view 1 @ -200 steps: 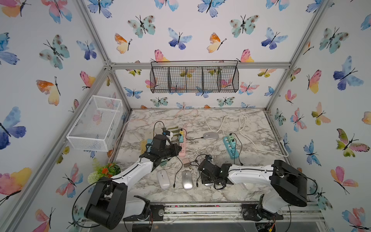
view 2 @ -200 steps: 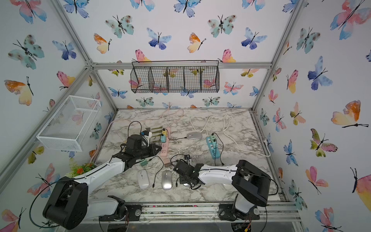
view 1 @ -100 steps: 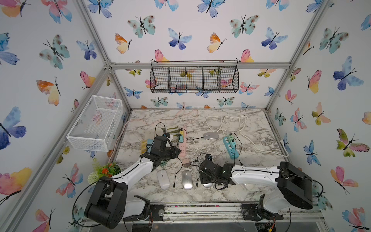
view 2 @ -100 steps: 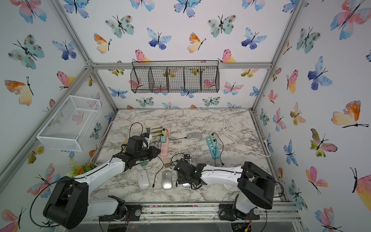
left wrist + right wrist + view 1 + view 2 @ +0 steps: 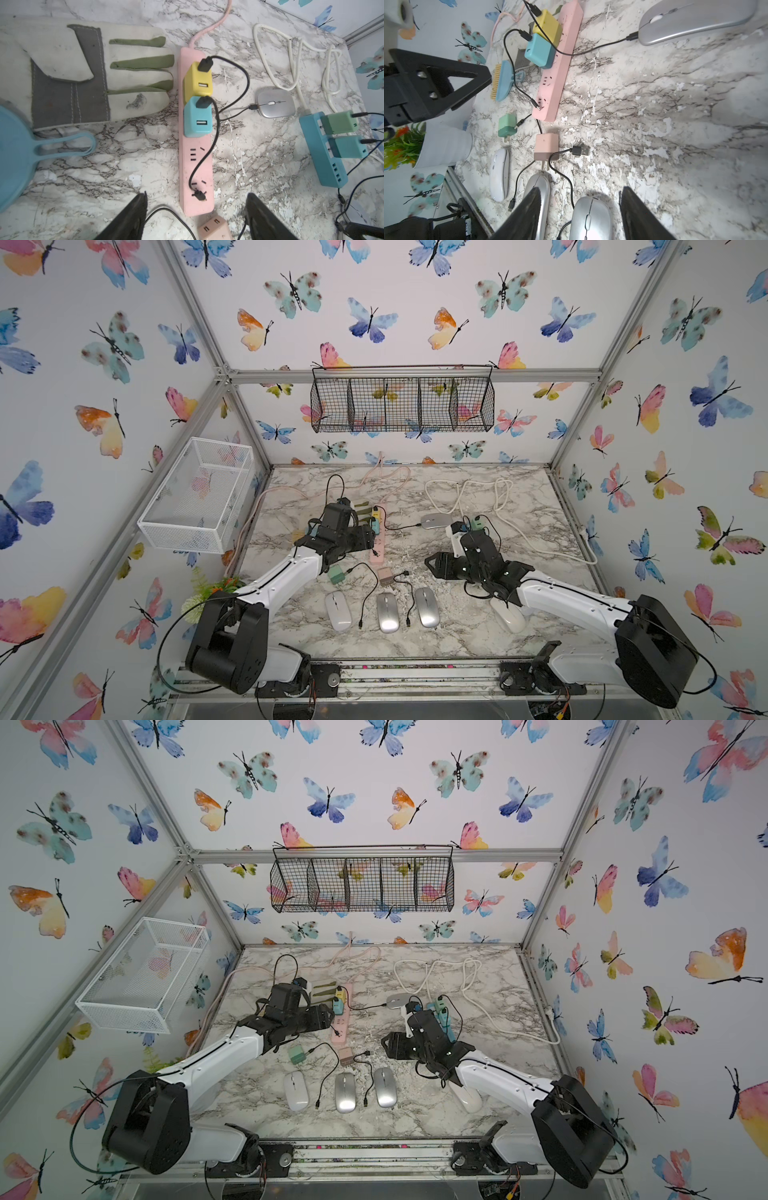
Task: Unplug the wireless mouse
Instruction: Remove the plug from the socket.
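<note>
where the marble tabletop [image 5: 457, 639] carries a pink power strip [image 5: 196, 166], we see the silver wireless mouse [image 5: 276, 102] lying near it, a black cable [image 5: 249, 82] plugged into its front and running to the yellow charger [image 5: 197, 83] on the strip. our left end effector [image 5: 196, 196] hangs above the strip's near end with its fingers spread wide and nothing between them. our right end effector [image 5: 578, 193] is likewise parted and empty, above a loose silver mouse [image 5: 591, 218] at the front of the tabletop, well apart from the plugged one.
</note>
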{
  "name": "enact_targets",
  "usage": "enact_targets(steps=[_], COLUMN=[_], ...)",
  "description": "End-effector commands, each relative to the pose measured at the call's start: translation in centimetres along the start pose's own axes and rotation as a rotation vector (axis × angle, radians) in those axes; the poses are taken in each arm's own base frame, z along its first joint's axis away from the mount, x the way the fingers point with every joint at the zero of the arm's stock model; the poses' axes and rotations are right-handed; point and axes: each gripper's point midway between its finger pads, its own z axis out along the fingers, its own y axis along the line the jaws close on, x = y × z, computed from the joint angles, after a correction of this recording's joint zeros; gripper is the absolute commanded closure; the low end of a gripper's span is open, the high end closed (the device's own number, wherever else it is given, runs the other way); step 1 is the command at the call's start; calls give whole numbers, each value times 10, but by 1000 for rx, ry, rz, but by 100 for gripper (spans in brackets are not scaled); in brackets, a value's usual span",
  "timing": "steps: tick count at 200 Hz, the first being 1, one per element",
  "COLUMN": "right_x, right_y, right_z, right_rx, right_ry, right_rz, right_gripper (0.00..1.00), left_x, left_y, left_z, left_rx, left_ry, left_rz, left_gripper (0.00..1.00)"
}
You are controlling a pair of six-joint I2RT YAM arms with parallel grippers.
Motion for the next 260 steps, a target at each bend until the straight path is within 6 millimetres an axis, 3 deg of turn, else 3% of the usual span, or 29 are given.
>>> enact_targets(steps=[1, 30, 87, 126, 179, 203, 233, 260], right_x=[-8, -4, 12, 19, 18, 15, 4, -13], right_y=[22, 3, -17, -26, -26, -24, -7, 10], right_z=[-4, -1, 0, 2, 3, 7, 22, 45], right_rx=[-110, -21, 29, 55, 59, 51, -26, -107], right_ry=[-8, -4, -2, 9, 4, 1, -6, -23], right_rz=[-69, -58, -12, 11, 16, 18, 37, 57], right_gripper=[38, 38, 40, 41, 42, 42, 41, 38], left_x=[-5, -14, -20, -19, -12, -11, -11, -11], left_y=[9, 10, 5, 7, 6, 6, 0, -15], left_z=[15, 30, 60, 80, 94, 96, 97, 100], left_rx=[-83, -122, -192, -259, -255, -254, -191, 1], left_ry=[36, 68, 124, 164, 195, 201, 204, 227], left_rz=[30, 45, 91, 117, 115, 114, 94, 6], left_gripper=[30, 35, 34, 49, 61, 73, 86, 94])
